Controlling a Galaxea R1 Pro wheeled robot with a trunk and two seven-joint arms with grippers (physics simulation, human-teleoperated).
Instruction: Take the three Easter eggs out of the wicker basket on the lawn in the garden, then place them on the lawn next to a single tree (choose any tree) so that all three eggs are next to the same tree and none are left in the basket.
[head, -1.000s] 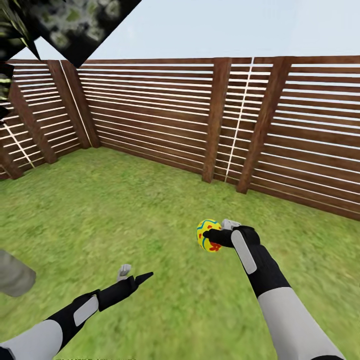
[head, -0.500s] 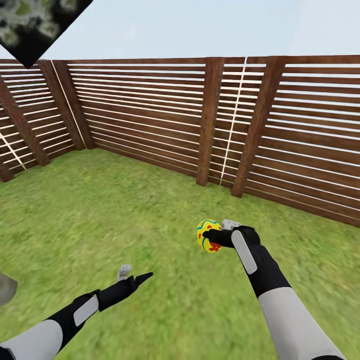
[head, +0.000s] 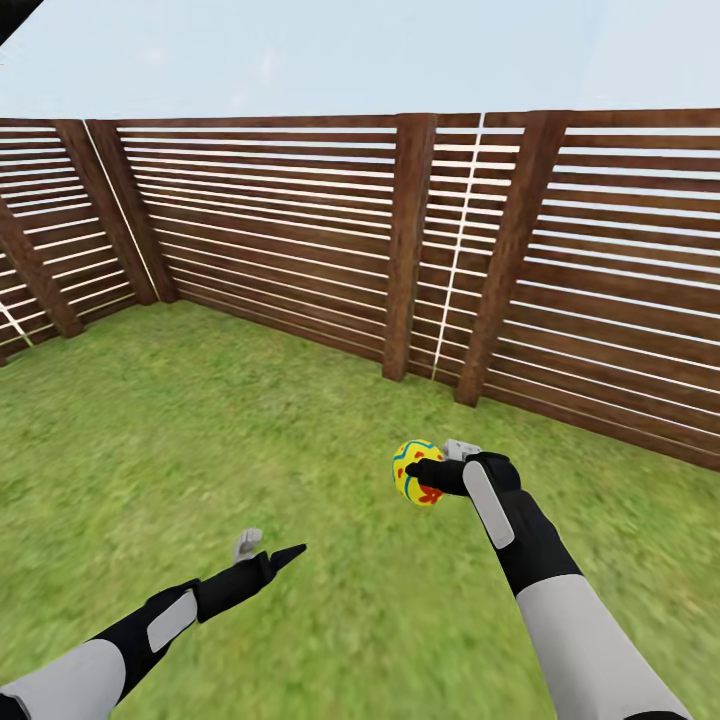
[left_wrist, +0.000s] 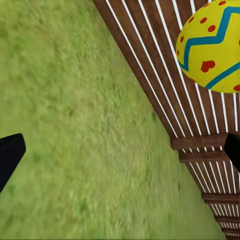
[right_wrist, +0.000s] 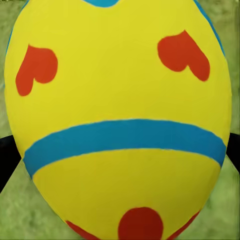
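From the head camera, the left pincer (head: 268, 553) hangs low over the lawn (head: 200, 430), its two fingers spread apart with nothing between them, both black. Further right and higher, the right pincer (head: 432, 476) is clamped on an Easter egg (head: 415, 472), yellow with a blue zigzag band and red marks, carried in the air above the grass with a black finger crossing its front. Behind both arms a brown horizontal-slat wooden fence (head: 300, 220) closes off the garden, turning a corner at the left and propped by slanted posts (head: 506, 255), with pale sky (head: 360, 55) above it. The left wrist camera gives what the head camera cannot: the two dark fingertips (left_wrist: 10, 157) at opposite edges with open grass between them, and beyond, the same egg (left_wrist: 212, 47) seen from the side against the fence slats (left_wrist: 165, 95), its red dots and hearts plain. The right wrist camera looks straight onto the egg (right_wrist: 120, 120) at close range, showing red hearts, a broad blue band and a red dot, while black finger edges (right_wrist: 7, 157) press in at either side and slivers of lawn (right_wrist: 15, 220) show around it.
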